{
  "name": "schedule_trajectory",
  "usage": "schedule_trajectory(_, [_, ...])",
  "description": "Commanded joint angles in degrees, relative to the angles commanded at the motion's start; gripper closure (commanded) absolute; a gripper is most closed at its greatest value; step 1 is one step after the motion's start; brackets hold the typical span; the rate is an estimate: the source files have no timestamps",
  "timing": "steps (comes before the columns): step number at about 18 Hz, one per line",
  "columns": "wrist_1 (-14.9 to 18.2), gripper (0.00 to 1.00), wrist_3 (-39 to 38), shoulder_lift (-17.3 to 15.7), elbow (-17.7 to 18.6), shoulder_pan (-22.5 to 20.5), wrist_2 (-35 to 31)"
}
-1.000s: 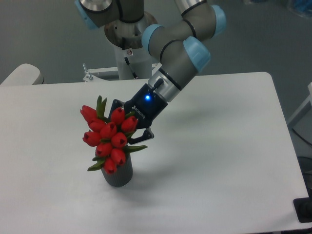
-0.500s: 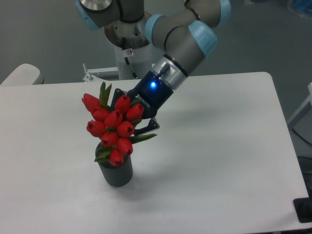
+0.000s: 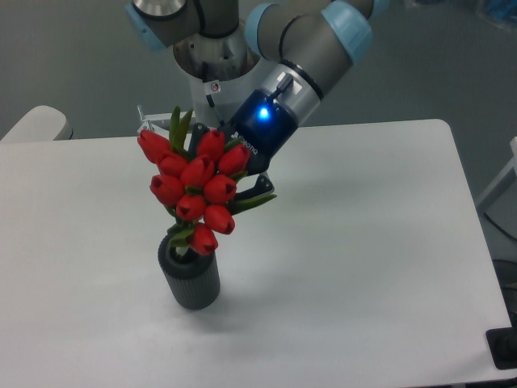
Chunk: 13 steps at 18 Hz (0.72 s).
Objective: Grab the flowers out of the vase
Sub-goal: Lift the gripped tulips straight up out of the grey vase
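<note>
Pinching flowers (image 3: 198,190) w/ fingers (image 3: 257,185) above vase (image 3: 191,279), stems hidden.

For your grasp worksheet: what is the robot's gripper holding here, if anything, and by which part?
The gripper holds the flowers, gripped from behind among the upper buds and leaves; the exact contact is hidden. The bunch's lower end sits at the vase mouth.

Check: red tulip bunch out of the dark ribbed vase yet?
Cannot tell: red tulip bunch is raised, but lowest bud hides the stems at dark ribbed vase rim.
</note>
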<state>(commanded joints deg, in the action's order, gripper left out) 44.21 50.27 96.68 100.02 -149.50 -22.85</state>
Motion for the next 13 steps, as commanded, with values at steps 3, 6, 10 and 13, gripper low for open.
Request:
schedule_trajectory(3, [0.09,0.67,0.00,-0.44,-0.44,-0.97,0.09])
schedule_trajectory(6, [0.09,0.67,-0.09,-0.70,-0.53,-1.49,0.00])
schedule_trajectory(10, [0.09,0.67,0.09,-0.62,-1.58,-2.98,-0.09])
schedule_trajectory(13, [0.26,0.67,0.09,0.52,-4.21,-4.39,-0.35])
